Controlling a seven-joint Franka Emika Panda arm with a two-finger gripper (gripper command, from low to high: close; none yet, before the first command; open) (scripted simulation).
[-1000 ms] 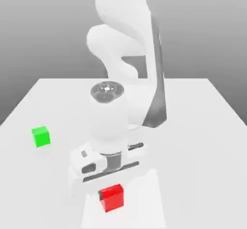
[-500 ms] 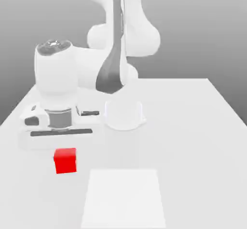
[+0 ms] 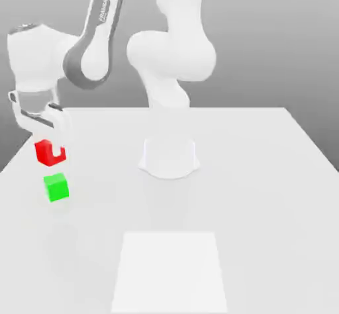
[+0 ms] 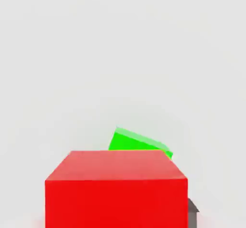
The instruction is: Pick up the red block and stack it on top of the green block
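The red block (image 3: 49,152) is grasped by the hand (image 3: 52,150), and it is held in the air, between the fingers. In the exterior view, a part of the front of this block is covered by a pale finger (image 3: 56,146). The block is seen turned at an angle, so that one of its edges is pointed toward the camera.

The green block (image 3: 57,187) is placed on the tabletop (image 3: 251,207), at the exterior view's left. It is not touched by the red block: a small gap is seen between the two in the exterior view, where the red one is shown higher and a little more to the exterior view's left. Whether the red block is placed exactly over the green one cannot be told.

In the hand view, the green block is partly hidden by the red block, and its sides are seen turned in relation to those of the red one. Beside the red block, a small dark grey part (image 4: 192,215) is also seen.

The arm (image 3: 173,54) is stretched from its base (image 3: 169,158) toward the exterior view's left, and the hand is pointed downward. Nearer to the exterior camera, a white square area (image 3: 169,271) is seen on the tabletop, well apart from both blocks.
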